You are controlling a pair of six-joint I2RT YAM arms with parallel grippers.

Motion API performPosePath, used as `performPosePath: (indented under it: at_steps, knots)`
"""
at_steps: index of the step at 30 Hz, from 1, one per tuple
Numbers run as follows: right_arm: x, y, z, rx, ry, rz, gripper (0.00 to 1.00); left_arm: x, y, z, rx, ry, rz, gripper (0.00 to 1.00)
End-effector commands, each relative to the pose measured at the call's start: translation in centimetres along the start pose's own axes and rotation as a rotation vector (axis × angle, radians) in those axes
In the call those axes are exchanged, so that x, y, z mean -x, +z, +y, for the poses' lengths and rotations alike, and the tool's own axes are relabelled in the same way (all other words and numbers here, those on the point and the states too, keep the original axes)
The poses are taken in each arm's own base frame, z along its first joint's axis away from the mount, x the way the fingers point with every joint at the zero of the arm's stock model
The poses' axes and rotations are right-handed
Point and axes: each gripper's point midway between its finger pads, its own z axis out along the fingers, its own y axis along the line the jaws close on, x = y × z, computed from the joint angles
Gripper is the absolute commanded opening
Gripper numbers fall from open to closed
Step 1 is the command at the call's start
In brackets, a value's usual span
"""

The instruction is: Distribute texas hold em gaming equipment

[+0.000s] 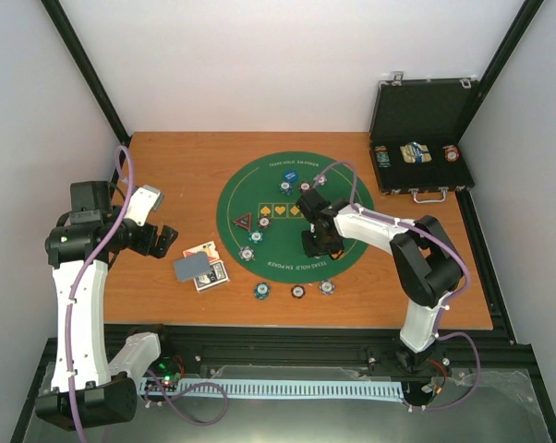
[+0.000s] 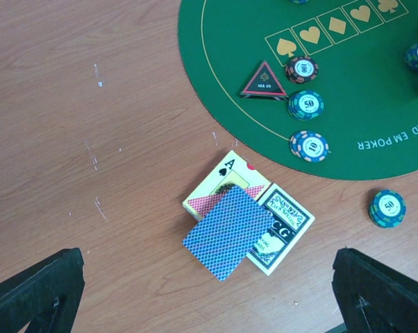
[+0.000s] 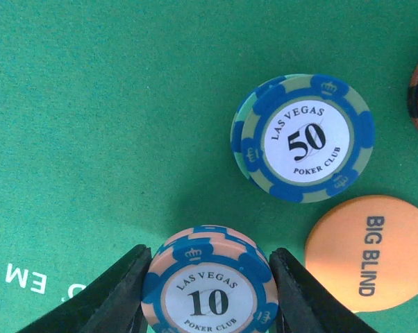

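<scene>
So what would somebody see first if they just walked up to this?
Probably the big round green poker mat in the middle of the wooden table, dotted with chips. On it, the right pincer is pinching a pink-and-blue 10 chip, beside an orange Big Blind disc. Left of the mat, a small pile of cards lies on the wood.

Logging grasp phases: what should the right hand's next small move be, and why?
Probably open and let go of the chip: the right hand is closed on both sides of the 10 chip, and the 50 chip and Big Blind disc lie close by.
</scene>
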Motion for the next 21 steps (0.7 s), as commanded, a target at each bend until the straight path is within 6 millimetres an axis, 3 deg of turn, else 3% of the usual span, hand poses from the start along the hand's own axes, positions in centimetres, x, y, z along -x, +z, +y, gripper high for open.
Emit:
performPosePath:
  at_steps: [1,7,10,13,17,21]
  knots:
    - [0.7,0.7,0.2,-0.003,0.003,-0.028,0.17,-0.1,-0.4,0.0,0.005,0.022,0.003,1.0]
    - [0.2,2.0,0.1,-0.004,0.003,-0.006,0.27,-1.1,0.6,-0.1,-0.02,0.024,0.046,1.0]
    - [0.2,1.8,-0.1,-0.018,0.004,-0.012,0.45,-1.6,1.0,-0.3,-0.039,0.028,0.063,1.0]
    - [0.4,1.0,-0.4,-0.026,0.003,-0.029,0.55,-1.8,1.2,-0.3,-0.043,0.031,0.078,1.0]
    - [0.7,-0.8,0.0,-0.011,-0.016,-0.062,0.61,-1.6,1.1,-0.3,-0.048,0.045,0.078,1.0]
    - [1.1,-3.4,0.5,-0.014,-0.047,-0.105,0.65,-2.4,1.0,-1.6,-0.131,0.116,0.115,1.0]
